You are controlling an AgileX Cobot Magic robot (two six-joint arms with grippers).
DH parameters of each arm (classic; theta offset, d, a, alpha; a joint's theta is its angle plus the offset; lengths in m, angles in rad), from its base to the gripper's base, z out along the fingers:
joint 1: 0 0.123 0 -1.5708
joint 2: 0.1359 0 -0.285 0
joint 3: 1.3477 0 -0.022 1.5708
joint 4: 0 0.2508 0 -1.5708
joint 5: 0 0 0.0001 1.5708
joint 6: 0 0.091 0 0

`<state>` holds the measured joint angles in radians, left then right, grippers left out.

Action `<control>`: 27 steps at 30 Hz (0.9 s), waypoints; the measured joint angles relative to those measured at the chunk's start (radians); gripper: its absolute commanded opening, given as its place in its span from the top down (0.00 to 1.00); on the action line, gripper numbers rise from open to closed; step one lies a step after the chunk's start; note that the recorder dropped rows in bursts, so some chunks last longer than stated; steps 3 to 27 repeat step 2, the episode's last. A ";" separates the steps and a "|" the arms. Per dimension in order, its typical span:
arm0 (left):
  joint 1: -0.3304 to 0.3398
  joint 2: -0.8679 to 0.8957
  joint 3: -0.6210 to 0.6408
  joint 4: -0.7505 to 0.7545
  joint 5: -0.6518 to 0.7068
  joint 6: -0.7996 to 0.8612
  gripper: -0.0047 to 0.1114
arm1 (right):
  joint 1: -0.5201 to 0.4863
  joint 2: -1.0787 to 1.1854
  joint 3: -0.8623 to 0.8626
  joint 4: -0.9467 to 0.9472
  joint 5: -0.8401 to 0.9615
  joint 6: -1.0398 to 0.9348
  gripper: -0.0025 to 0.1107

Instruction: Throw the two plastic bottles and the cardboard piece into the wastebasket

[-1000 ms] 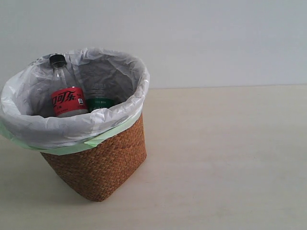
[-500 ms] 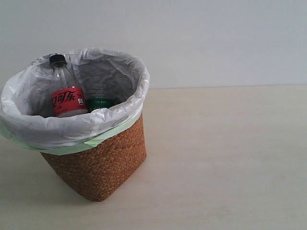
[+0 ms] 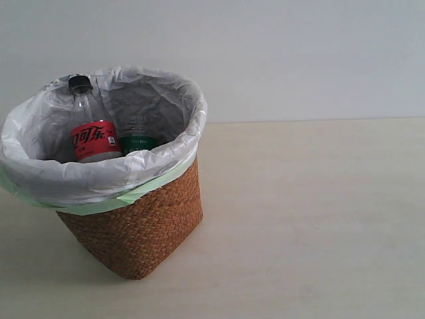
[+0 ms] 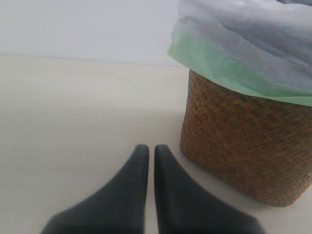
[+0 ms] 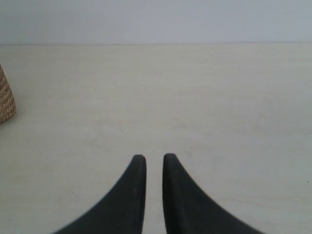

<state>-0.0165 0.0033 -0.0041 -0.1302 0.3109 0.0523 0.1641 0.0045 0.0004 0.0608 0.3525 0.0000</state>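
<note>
Change since the earlier frames: none that I can see. Basket, bottles and both wrist views sit as they did a second ago.

Item 1. Wastebasket (image 3: 139, 232): brown woven wicker, tapered, standing on the table (image 3: 312, 219) at the left of the exterior view. It is lined with a crumpled white plastic bag (image 3: 66, 173) folded over the rim, with a pale green band (image 3: 143, 189) below the fold.

Item 2. Slim bottle (image 3: 93, 139): black cap, red label. It is inside the wastebasket, standing nearly upright against the liner, cap level with the rim.

Item 3. Short bottle (image 3: 137, 141): green label. It is inside the wastebasket just beside the slim bottle and sits lower (only its upper part shows above the near fold of the bag).

Item 4. Left pincer (image 4: 151, 148): the dark fingers are drawn together with only a hairline slit between them, and they hold nothing. It is well above the table, short of the wicker wall.

Item 5. Right pincer (image 5: 154, 158): closed to a narrow slit, empty, over bare table. The wastebasket shows only as a sliver of wicker at the edge of its view.
</note>
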 measured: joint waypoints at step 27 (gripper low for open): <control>0.000 0.000 0.000 0.000 0.000 0.000 0.93 | 0.000 0.000 0.000 0.000 0.000 0.000 0.90</control>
